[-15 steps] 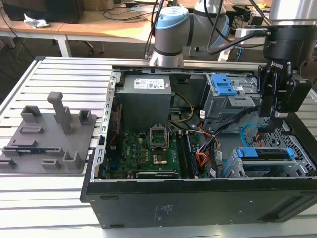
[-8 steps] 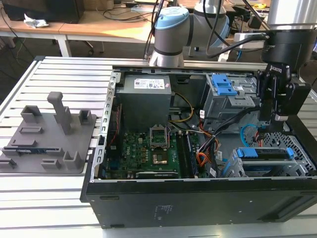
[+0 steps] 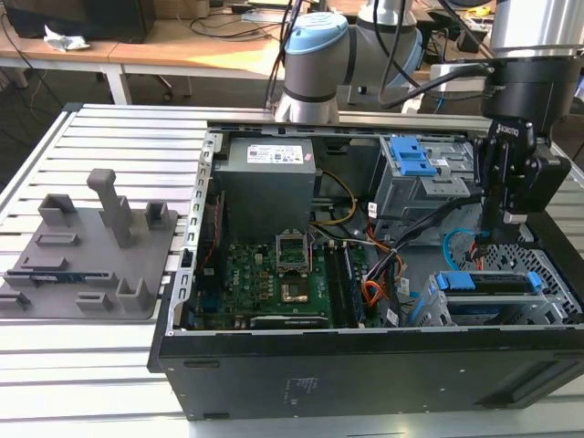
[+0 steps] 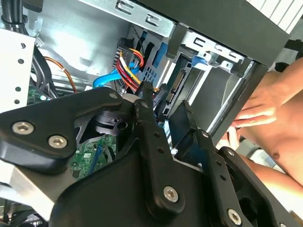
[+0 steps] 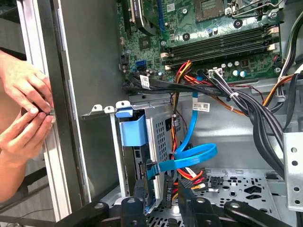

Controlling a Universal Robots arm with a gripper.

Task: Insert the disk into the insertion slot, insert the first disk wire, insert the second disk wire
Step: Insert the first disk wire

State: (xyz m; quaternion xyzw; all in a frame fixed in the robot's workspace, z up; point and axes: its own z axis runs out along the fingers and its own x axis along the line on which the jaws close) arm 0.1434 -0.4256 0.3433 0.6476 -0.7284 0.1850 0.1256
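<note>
My claw [image 5: 161,185] hangs parted beside the disk [image 5: 132,135], blue cable loop [image 5: 196,158] crowding it, somebody's hands [image 5: 23,113] at the case edge [image 5: 61,142].

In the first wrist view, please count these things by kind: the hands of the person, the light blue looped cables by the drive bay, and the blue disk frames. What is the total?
Person's hands: 2
Light blue looped cable: 1
Blue disk frame: 1
Total: 4

A grey fixture tray [image 3: 91,265] sits beside the open computer case [image 3: 365,374].
</note>
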